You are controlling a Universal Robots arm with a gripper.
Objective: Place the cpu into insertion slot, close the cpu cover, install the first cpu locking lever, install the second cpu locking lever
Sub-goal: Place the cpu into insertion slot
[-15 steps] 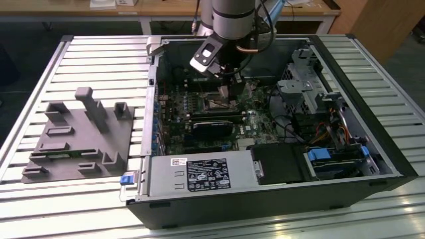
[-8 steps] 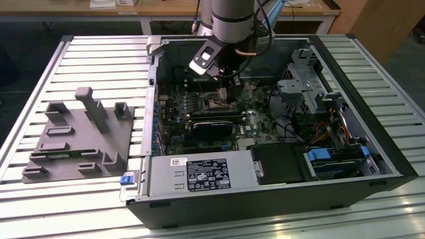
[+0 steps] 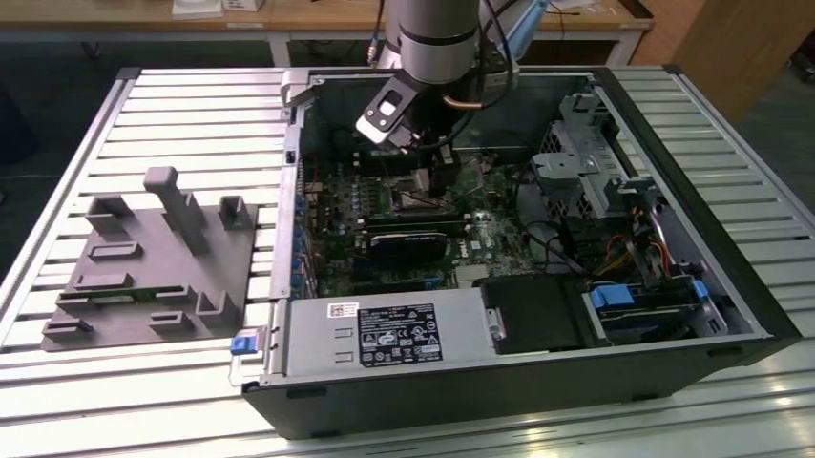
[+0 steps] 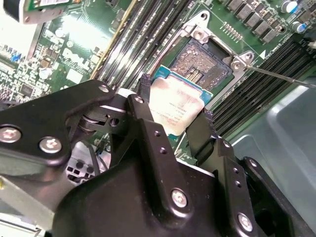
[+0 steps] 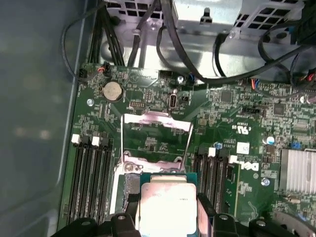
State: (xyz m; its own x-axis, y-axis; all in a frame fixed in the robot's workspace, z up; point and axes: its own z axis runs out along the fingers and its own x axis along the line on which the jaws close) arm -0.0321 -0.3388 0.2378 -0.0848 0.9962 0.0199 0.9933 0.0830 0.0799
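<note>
Gripper [image 4: 174, 102] is clamped on the cpu [image 4: 177, 111]: in both wrist views you see its 2 fingers [image 4: 148, 118] pressing opposite edges of the chip. The cpu is held over 1 edge of the insertion slot [image 4: 203, 61], not seated. The cpu cover [image 5: 156, 118] stands raised open at the slot's edge.

Silver-tan cpu [image 4: 175, 111] w/ green edge, black pincer [image 4: 174, 101], green mobo [image 5: 237, 106], silvery cpu cover [image 5: 156, 120], dark insertion slot [image 4: 200, 61]
</note>
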